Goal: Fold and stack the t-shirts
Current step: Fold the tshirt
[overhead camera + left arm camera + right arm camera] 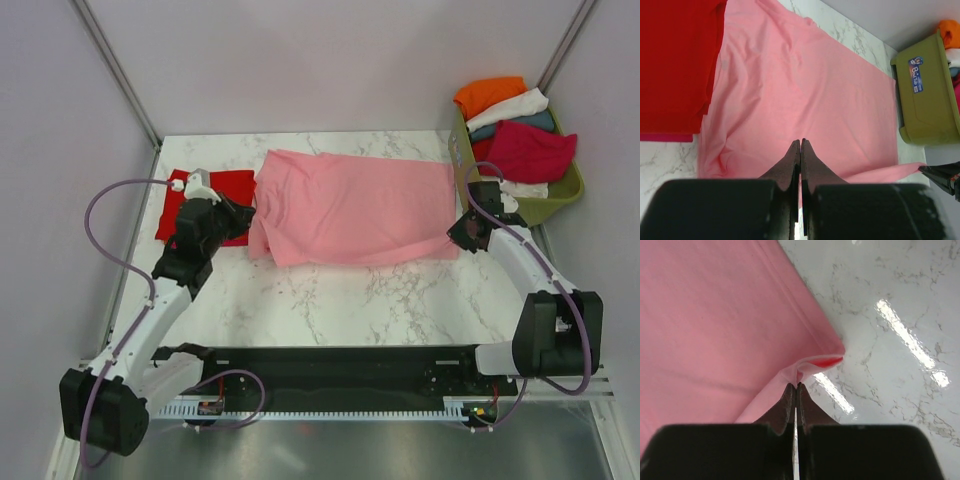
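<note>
- The pink t-shirt (350, 205) lay spread across the marble table (330, 300), just beside a red t-shirt (232, 185).
- The left gripper (800, 143) was closed but empty above the pink cloth at its left end.
- The right gripper (797, 386) clamped its right corner.

The only writing in view is on a small blue label (915, 74). It is stuck to the outer wall of the olive-green plastic basket (930, 107), on the side that faces the pink t-shirt (805, 85). The basket stands at the far right of the table, just past the right end of that shirt. The label is a narrow rectangle set close under the basket's rim. It carries pale lettering, which may begin with a large letter B. The characters are too small and blurred to read as a word or brand.
</note>
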Robot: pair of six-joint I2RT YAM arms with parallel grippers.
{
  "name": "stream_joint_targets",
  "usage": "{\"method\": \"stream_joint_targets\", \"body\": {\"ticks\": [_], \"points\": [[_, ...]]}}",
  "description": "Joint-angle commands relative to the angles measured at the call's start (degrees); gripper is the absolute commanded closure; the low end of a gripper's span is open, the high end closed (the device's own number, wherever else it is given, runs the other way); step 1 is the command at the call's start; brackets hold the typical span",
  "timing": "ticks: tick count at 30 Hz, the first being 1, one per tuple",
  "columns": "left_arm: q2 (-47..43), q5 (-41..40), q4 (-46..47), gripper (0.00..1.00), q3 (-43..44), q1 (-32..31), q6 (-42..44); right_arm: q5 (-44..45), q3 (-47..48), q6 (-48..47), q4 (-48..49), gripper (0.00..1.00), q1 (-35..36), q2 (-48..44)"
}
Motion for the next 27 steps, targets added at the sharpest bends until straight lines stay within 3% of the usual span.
{"method": "stream_joint_targets", "body": {"ticks": [1, 18, 27], "points": [[4.5, -3.0, 4.2, 0.98, 5.7, -0.2, 3.2, -1.0, 3.5, 1.4, 2.5, 1.00, -2.2, 2.8], [26.7, -2.2, 7.9, 0.98, 21.9, -0.1, 5.0, -3.2, 9.5, 3.0, 8.9, 1.00, -5.9, 11.5], [30.5, -4.8, 7.6, 0.98, 26.8, 0.5, 5.7, -5.4, 11.1, 3.5, 11.4, 1.00, -5.9, 15.1]]}}
